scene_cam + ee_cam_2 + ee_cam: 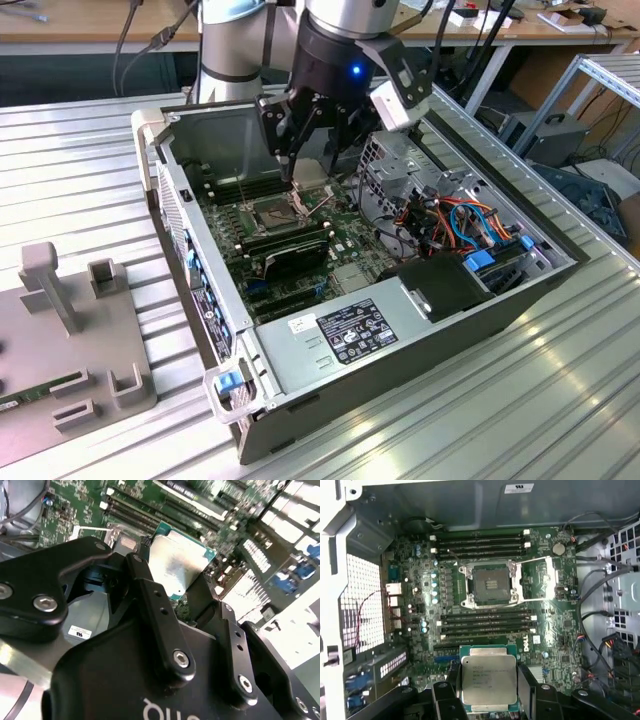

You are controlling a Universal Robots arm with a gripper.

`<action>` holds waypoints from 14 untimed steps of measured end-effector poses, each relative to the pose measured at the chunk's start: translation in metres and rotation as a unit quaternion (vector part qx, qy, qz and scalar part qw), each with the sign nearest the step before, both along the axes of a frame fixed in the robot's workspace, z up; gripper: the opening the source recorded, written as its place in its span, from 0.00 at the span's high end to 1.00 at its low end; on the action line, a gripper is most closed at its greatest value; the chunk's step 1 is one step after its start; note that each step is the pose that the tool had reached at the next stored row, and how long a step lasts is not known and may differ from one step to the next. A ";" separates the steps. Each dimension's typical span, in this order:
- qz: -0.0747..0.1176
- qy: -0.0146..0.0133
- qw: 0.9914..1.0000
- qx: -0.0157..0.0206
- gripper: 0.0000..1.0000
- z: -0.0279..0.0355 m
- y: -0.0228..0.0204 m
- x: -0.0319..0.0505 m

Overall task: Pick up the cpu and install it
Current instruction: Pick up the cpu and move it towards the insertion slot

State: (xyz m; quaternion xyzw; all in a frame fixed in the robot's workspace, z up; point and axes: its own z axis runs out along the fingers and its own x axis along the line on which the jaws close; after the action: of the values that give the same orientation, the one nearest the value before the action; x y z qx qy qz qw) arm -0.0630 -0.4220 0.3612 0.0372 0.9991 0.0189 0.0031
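My claw (489,685) clamps cpu (488,672) by edges, clear of open socket (491,584). Risk: tilt or offset on descent bends socket pins; slack grip drops cpu.

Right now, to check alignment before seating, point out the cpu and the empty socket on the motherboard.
cpu (488,680): first wrist view, middle of its silvery metal top.
socket (490,584): first wrist view, centre of its dark open recess.
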 end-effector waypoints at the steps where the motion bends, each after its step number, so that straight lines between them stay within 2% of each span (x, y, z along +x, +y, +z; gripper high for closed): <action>1: 0.000 0.000 1.000 0.000 0.45 -0.0013 0.0033 0.0001; 4: 0.000 0.000 1.000 0.001 0.45 -0.0062 0.0145 0.0016; 8: 0.000 0.000 1.000 0.001 0.45 -0.0136 0.0246 0.0098; 9: 0.000 0.000 1.000 0.001 0.45 -0.0188 0.0326 0.0148; 10: 0.000 0.000 1.000 0.001 0.45 -0.0223 0.0395 0.0164; 14: 0.000 0.000 1.000 0.002 0.45 -0.0295 0.0556 0.0177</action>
State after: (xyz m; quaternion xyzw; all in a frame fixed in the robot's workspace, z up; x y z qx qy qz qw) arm -0.0454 -0.3664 0.3317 0.0373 0.9991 0.0205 0.0031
